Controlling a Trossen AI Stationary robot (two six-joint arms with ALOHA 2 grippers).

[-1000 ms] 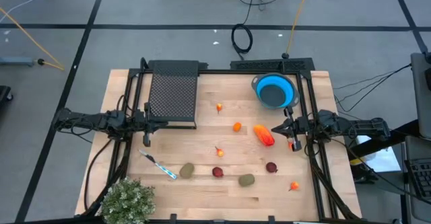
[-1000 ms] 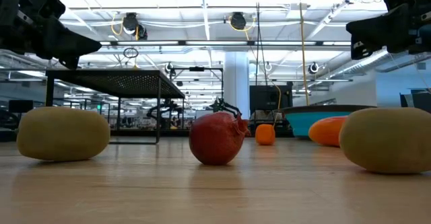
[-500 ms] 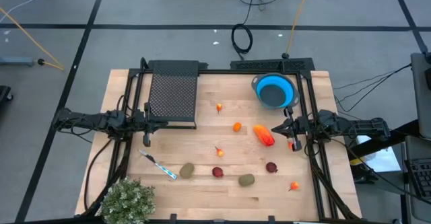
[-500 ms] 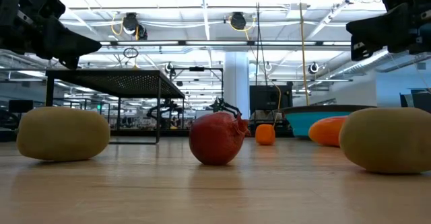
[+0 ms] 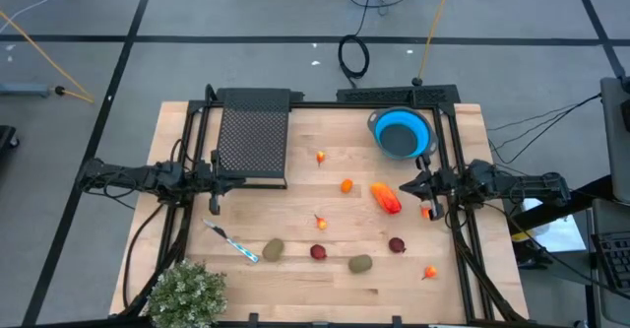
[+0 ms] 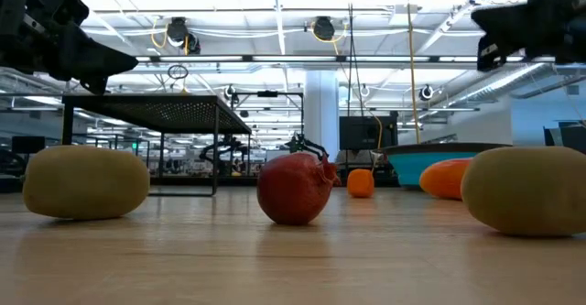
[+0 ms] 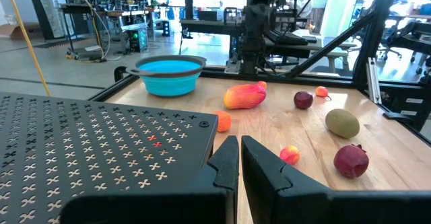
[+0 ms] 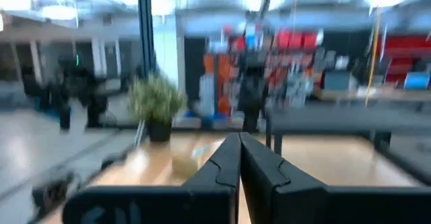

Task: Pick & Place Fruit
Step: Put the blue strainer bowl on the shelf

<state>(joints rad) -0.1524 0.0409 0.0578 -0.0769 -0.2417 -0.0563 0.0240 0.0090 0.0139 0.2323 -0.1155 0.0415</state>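
Fruit (image 5: 386, 197) lies loose across the counter (image 5: 295, 279): I see the long red-orange piece at centre right, with the bowl (image 5: 401, 132) at its 12 o'clock. Olive ovals and dark red rounds sit toward 6. Left gripper (image 5: 219, 181) waits at 9 beside the rack (image 5: 253, 138), fingers pressed together, holding nothing. Right gripper (image 5: 420, 187) at 3, also closed and holding nothing.
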